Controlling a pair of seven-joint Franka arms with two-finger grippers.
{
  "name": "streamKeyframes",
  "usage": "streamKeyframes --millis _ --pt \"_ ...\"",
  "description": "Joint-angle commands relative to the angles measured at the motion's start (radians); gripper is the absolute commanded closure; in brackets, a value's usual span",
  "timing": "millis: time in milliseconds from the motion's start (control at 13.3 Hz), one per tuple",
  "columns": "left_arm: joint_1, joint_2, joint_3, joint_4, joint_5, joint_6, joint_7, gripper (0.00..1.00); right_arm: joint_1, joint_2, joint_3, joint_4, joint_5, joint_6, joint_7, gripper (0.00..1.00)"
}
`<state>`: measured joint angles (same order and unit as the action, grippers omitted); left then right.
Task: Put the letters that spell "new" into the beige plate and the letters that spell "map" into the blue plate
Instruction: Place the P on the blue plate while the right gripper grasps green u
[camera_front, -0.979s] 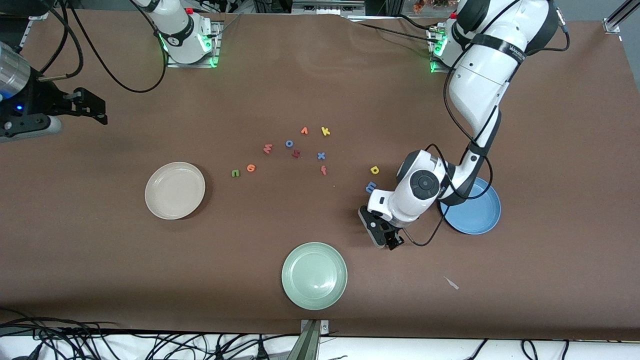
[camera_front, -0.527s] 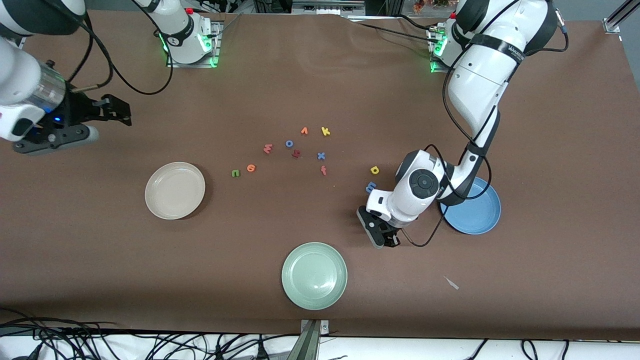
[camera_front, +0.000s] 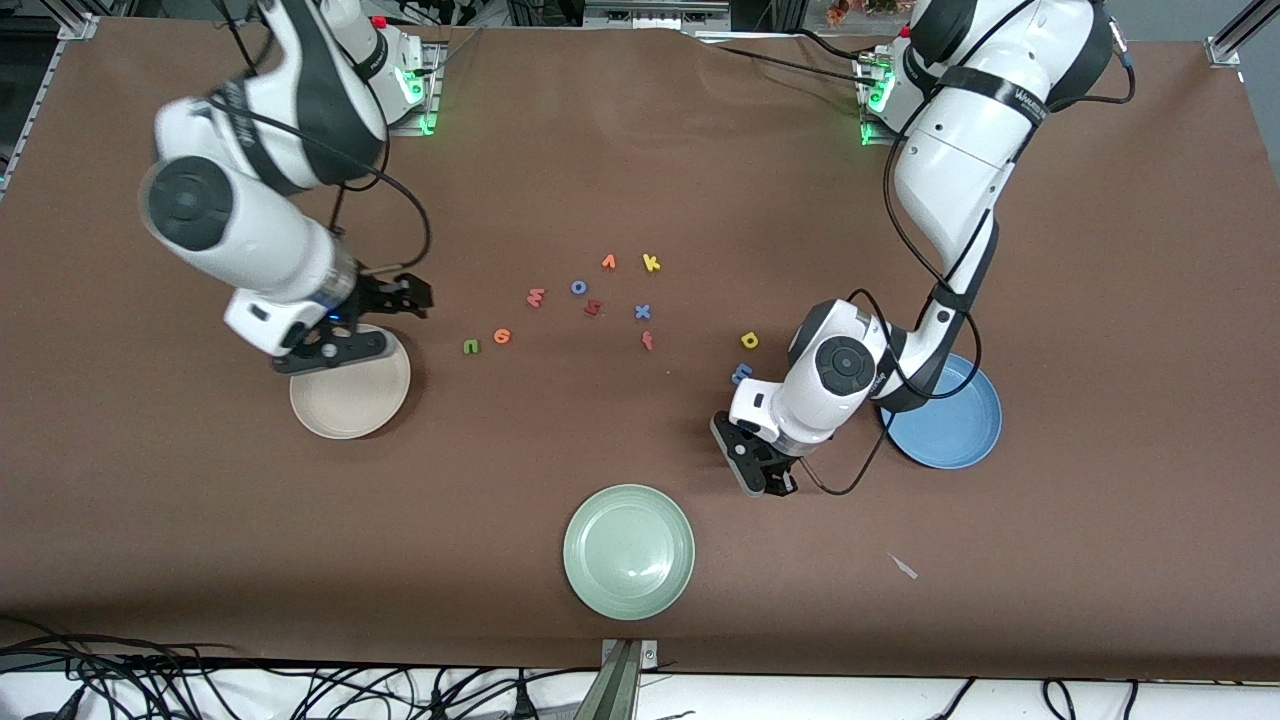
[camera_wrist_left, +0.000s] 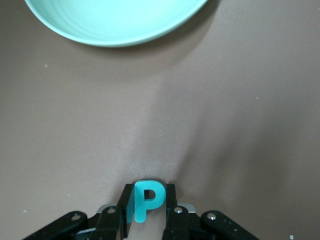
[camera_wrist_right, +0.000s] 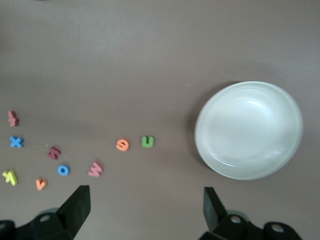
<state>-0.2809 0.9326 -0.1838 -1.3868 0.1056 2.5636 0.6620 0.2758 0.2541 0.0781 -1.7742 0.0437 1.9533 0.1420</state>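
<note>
While pinched upright, teal p (camera_wrist_left: 146, 200) between left pincer (camera_wrist_left: 148, 212) fingers.

The brown table (camera_front: 640, 150) carries a beige plate (camera_front: 350, 400), a green plate (camera_front: 629, 552) and a blue plate (camera_front: 950, 420). Small foam letters lie scattered mid-table: n (camera_front: 471, 346), e (camera_front: 501, 337), w (camera_front: 536, 297), o (camera_front: 578, 287), k (camera_front: 651, 263), x (camera_front: 642, 312), m (camera_front: 741, 373).

Arm bases and gear line the frame's top edge and black cables the bottom edge, while the middle is crowded by the scattered letter cluster (camera_front: 590, 298), the right gripper (camera_front: 352, 318) over the beige plate (camera_front: 350, 395), the pale green plate (camera_front: 629, 551), and the left gripper (camera_front: 765, 475) lower right of centre.
</note>
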Motion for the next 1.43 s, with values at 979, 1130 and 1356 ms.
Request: streamKeyframes --millis 979,1130,1356 --pt "0.229 -0.377 0.006 -0.245 0.034 -0.533 -0.068 1.0 -0.006 0.206 0.04 -0.378 -0.117 0.676 0.028 0.07" --pt "0.241 -0.402 0.01 -0.329 0.116 -0.527 -0.079 1.0 -0.006 0.197 0.04 -0.396 -0.117 0.676 0.028 0.17" --pt "0.279 -0.408 0.006 -0.452 0.18 -0.374 -0.085 1.0 -0.006 0.197 0.04 -0.429 -0.116 0.714 0.03 0.34"
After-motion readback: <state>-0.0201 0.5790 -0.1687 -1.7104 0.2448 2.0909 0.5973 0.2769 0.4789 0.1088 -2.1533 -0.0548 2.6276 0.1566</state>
